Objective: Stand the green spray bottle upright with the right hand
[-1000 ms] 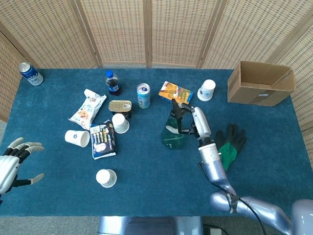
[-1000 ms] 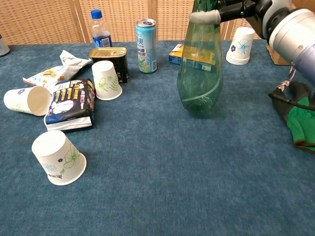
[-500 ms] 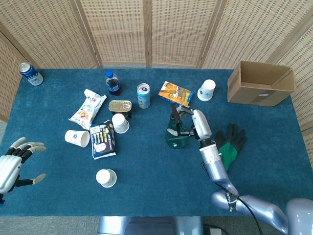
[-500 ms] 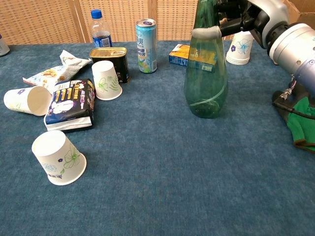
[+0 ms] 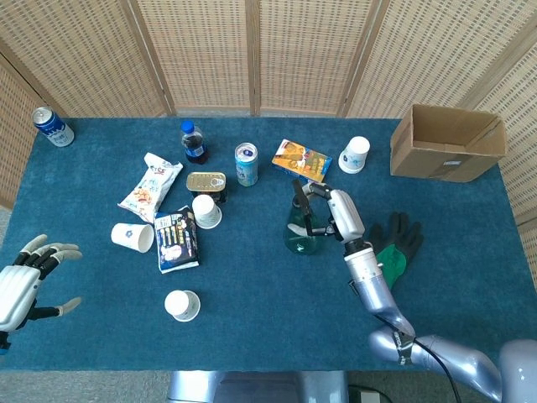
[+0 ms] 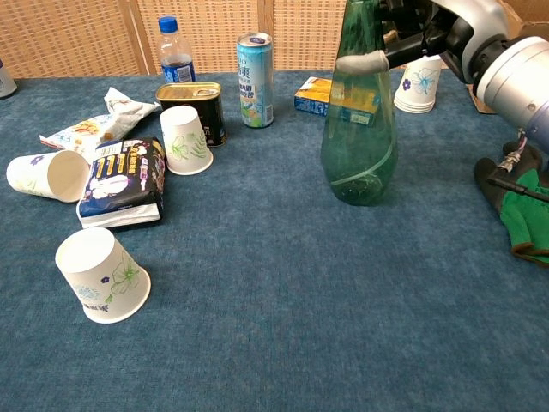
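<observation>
Translucent green plastic spray bottle (image 6: 358, 137): upright now on the blue felt worktop (image 6: 283, 318), base flat, a little right of centre; tilted a second ago, base shifted slightly toward three o'clock since then, barely changed over the last half second. Neck gripped by the right hand (image 5: 329, 210), fingers (image 6: 364, 62) wrapped round it just below the sprayer, top out of frame in the chest view. Judged nearly done: bottle standing, release and withdrawal left, with some risk of tipping on a snagged finger. At twelve o'clock of the bottle, a yellow and blue snack box (image 5: 300, 159); at one o'clock, a stack of white paper cups (image 5: 356, 154); at three o'clock, a black and green work glove (image 5: 393, 242). Far off at nine o'clock, near the worktop's edge, left hand (image 5: 23, 282) holding nothing, fingers spread, much as before.
</observation>
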